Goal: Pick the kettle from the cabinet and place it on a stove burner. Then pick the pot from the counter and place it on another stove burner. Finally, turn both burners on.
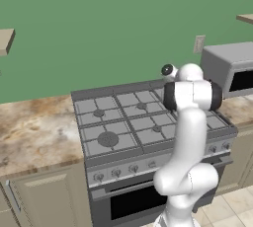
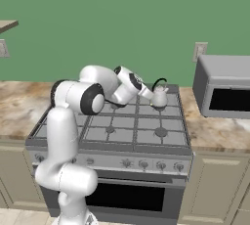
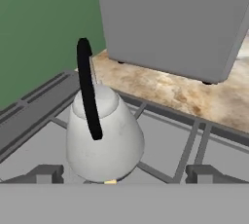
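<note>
The small silver-grey kettle (image 3: pixel 104 135) with its black arched handle (image 3: pixel 88 89) stands upright on the grate of the stove's back right burner (image 2: pixel 159 98). My gripper (image 3: pixel 125 174) is open just to the left of it. The two dark fingertips (image 3: pixel 48 173) sit low on either side of its base without touching, the left one closer. From the right base view, the gripper (image 2: pixel 152 95) reaches over the range from the left. Free small burners (image 2: pixel 110 129) lie in front. A beige cabinet shelf board (image 1: pixel 5 39) juts in at the left. The pot is out of view.
A grey microwave (image 2: pixel 224 87) stands on the marbled counter (image 2: pixel 215 132) just right of the range, close behind the kettle in the hand view. Control knobs (image 2: pixel 127 163) line the range front. A wider burner (image 1: pixel 107 139) sits front left. A hood hangs above.
</note>
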You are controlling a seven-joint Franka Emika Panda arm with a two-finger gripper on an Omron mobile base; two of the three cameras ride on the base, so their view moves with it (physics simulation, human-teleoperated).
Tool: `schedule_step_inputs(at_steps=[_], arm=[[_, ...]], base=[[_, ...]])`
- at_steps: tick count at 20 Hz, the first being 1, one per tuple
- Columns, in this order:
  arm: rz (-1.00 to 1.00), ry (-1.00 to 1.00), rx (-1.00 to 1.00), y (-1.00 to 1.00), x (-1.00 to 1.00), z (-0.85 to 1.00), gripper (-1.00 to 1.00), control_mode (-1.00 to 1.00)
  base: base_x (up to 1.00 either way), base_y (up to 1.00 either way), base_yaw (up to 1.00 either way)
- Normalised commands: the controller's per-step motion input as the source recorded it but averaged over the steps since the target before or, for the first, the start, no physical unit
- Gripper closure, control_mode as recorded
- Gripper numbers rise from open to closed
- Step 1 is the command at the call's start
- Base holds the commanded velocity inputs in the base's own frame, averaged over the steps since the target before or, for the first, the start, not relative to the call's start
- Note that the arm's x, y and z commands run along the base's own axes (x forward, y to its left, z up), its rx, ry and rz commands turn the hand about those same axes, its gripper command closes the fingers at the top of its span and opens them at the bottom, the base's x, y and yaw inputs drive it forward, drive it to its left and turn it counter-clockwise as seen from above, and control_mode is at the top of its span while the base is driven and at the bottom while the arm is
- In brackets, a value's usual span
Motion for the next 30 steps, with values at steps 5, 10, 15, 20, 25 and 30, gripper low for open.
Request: schedule_step_inputs(at_steps=[5,10,15,20,25,30], arm=[[-0.08,-0.04,-0.02,0.13,-0.20,0.43,-1.00,-1.00],[-0.07,-0.02,-0.03,0.10,-0.28,0.50,-1.00,-1.00],[-0.05,0.00,-0.02,0.13,-0.30,0.57,-1.00,-1.00],[-0.04,0.00,0.00,0.04,-0.29,0.67,-1.00,-1.00],[-0.02,0.02,0.02,0.01,-0.35,0.55,-1.00,-1.00],[-0.01,0.00,0.04,0.10,-0.54,0.32,-1.00,-1.00]], base=[[0.00,0.00,0.00],[0.00,0.00,0.00],[0.00,0.00,0.00],[0.00,0.00,0.00],[0.00,0.00,0.00],[0.00,0.00,0.00]])
